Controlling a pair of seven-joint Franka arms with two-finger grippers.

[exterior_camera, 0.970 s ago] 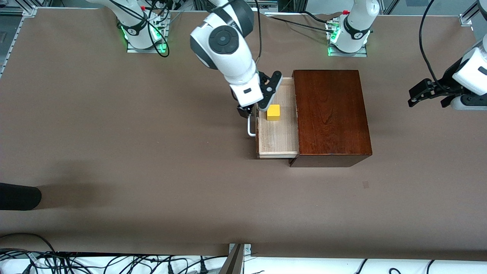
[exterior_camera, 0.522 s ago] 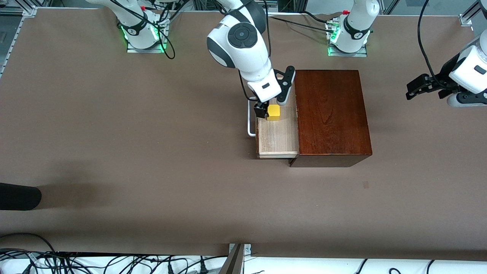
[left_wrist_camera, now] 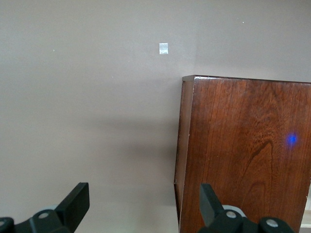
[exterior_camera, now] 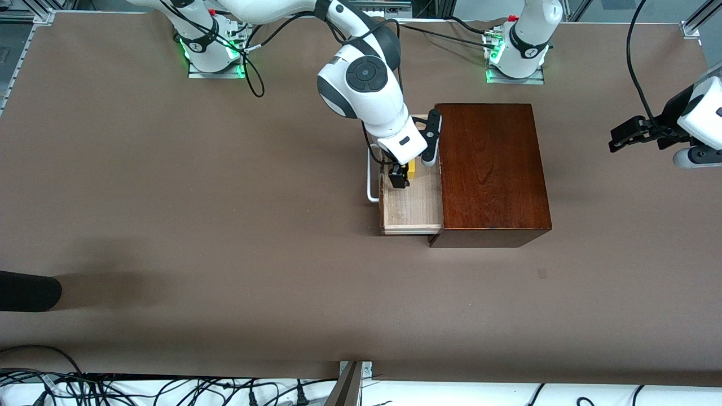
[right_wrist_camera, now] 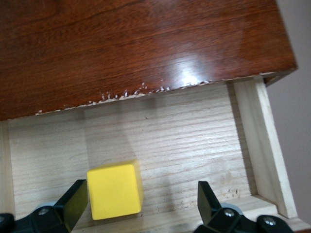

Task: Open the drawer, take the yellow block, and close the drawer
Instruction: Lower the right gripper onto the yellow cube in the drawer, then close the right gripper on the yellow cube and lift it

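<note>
Over the open drawer (exterior_camera: 410,206), the right gripper (exterior_camera: 407,172) has dropped from the handle (exterior_camera: 370,179), fingers wide around nothing, straddling the yellow block (right_wrist_camera: 114,191). Left gripper (exterior_camera: 632,135) waits open near the table's end.

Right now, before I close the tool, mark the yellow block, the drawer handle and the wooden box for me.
yellow block (right_wrist_camera: 114,191): right wrist view, middle of its top face.
drawer handle (exterior_camera: 369,179): front view, on the white loop's long bar.
wooden box (exterior_camera: 489,163): front view, middle of its glossy top.
</note>
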